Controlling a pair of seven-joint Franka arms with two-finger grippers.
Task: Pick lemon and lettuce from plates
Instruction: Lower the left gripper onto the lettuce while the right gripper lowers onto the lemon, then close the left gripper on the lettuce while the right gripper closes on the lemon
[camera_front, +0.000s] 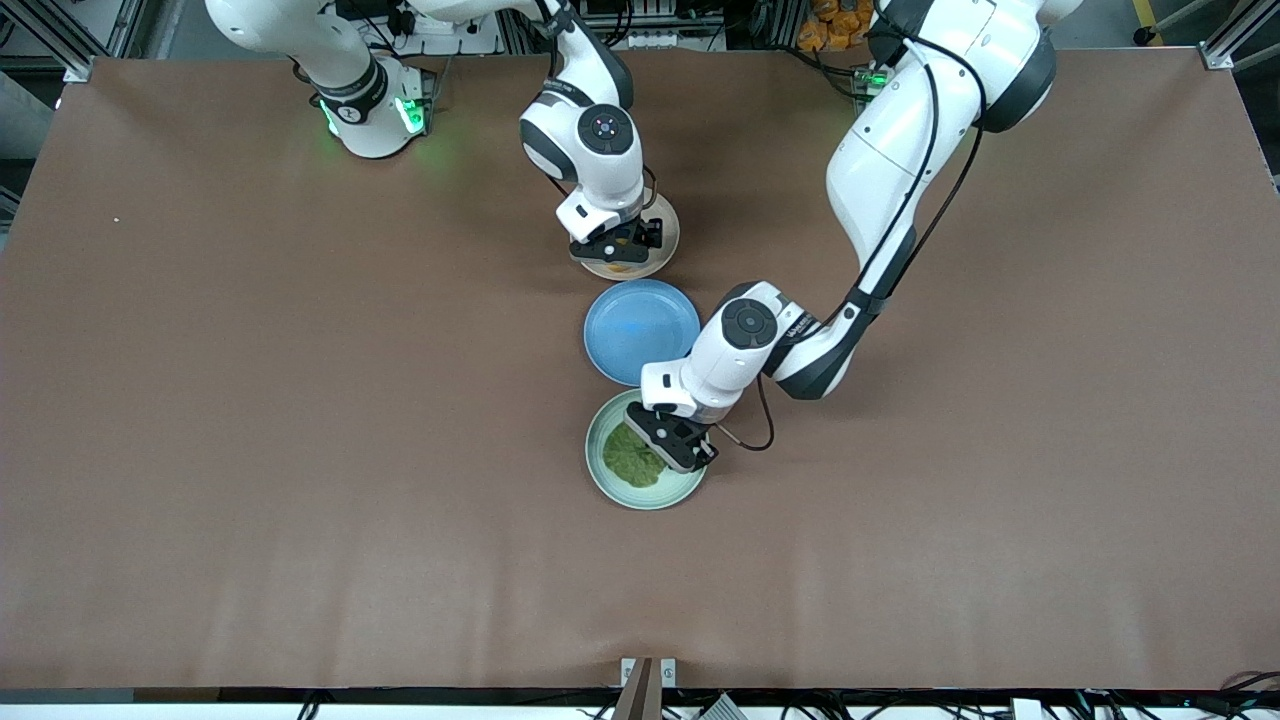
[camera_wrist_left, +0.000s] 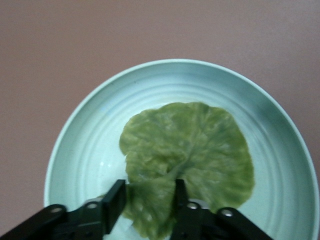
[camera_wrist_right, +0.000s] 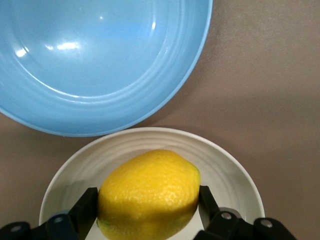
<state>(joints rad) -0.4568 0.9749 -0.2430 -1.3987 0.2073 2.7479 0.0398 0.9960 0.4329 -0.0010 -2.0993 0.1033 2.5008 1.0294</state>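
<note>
Item one: my left gripper (camera_wrist_left: 149, 210) is sitting low in the pale mint green round plate (camera_front: 680, 492), its two black fingers (camera_wrist_left: 114, 204) closing on the edge of the flat, crinkled dark green lettuce leaf (camera_wrist_left: 190, 155), which is lying spread on the plate's floor with one lobe running up between the fingers. Item two: my right gripper (camera_wrist_right: 147, 205) is sitting down in the beige-pink round shallow plate (camera_wrist_right: 225, 170), its fingers (camera_wrist_right: 86, 205) pressing against both flanks of the small oval yellow lemon (camera_wrist_right: 149, 192), which is resting on that plate. Item three: a bright blue round plate (camera_front: 641, 330) is lying on the brown counter (camera_front: 250, 450) between the other two, holding nothing. The three plates are forming a short line near the middle of the counter: the beige-pink plate (camera_front: 662, 258) is lying farthest from the front camera, the blue one is lying next, and the mint green plate with the lettuce leaf (camera_front: 632, 461) is lying nearest. Both arms are reaching down over their plates, my left gripper (camera_front: 672, 445) over the mint one and my right gripper (camera_front: 617, 243) over the beige-pink one.
</note>
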